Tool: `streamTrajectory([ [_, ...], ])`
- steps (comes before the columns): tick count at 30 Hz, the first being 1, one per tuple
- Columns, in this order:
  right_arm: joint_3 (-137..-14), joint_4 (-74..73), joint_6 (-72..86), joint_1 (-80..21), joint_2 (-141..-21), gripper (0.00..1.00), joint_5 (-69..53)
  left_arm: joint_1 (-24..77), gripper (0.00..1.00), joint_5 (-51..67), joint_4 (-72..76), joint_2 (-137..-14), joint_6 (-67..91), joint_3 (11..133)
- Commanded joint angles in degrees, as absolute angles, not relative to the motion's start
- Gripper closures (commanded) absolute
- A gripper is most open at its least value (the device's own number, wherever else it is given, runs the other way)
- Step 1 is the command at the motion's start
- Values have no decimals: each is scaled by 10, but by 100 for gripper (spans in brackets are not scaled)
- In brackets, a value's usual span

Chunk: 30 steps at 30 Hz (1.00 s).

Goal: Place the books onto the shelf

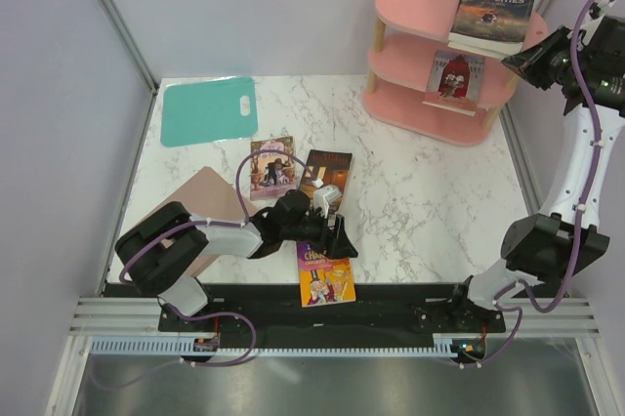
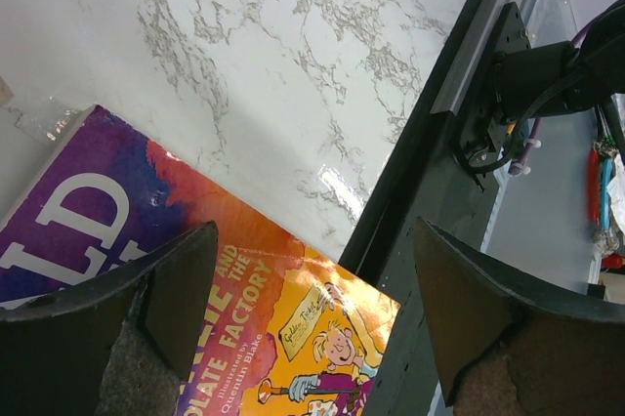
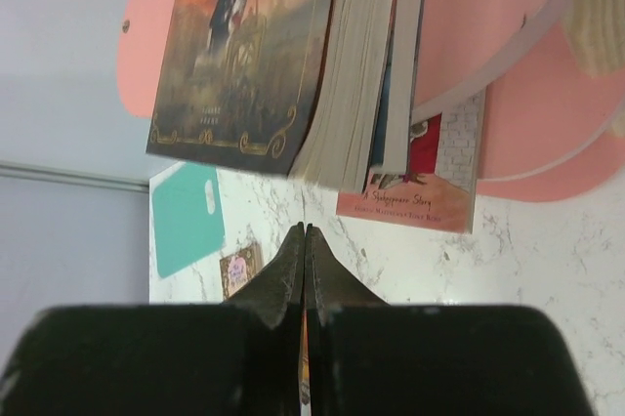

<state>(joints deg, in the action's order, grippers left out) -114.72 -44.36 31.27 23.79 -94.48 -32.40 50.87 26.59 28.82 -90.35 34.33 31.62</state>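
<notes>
- The left gripper (image 2: 311,265) hangs low with its fingers (image 2: 166,289) spread wide and nothing between them.
- The orange-and-purple book (image 2: 256,311) lies flat right under those fingers. Its near end is at the dark rail (image 2: 430,172) along the table (image 1: 420,201) edge (the wrist view shows only part of the cover).
- Past the left fingertips, farther out on the marble, a brown book (image 1: 325,172) and a purple book (image 1: 271,167) lie flat side by side.
- The right gripper (image 3: 305,240) has its fingers pressed together, empty, with the tips aimed at the shelf (image 1: 410,6).
- Just ahead of those tips, a dark book (image 3: 244,45) lies on the top board on a thinner book (image 3: 394,64). Both overhang the edge toward the fingers.
- Below and beyond the tips, a red book (image 3: 430,182) lies on the middle board.
- A teal mat (image 1: 207,108) lies well away from both grippers, and a cardboard sheet (image 1: 200,196) lies beside the left arm.
</notes>
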Motion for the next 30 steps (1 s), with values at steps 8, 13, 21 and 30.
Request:
streamTrajectory([
  [8,-835,-398,282,157,-688,100,-344,512,12,125,-25,-786,311,443],
  [13,-690,-401,256,93,-603,91,-331,507,12,19,-218,-778,349,502],
  [21,-453,-342,322,-124,-532,71,-273,501,32,40,-321,-726,468,427],
  [30,-302,-157,456,-314,-557,34,-241,500,24,34,-308,-600,549,292],
])
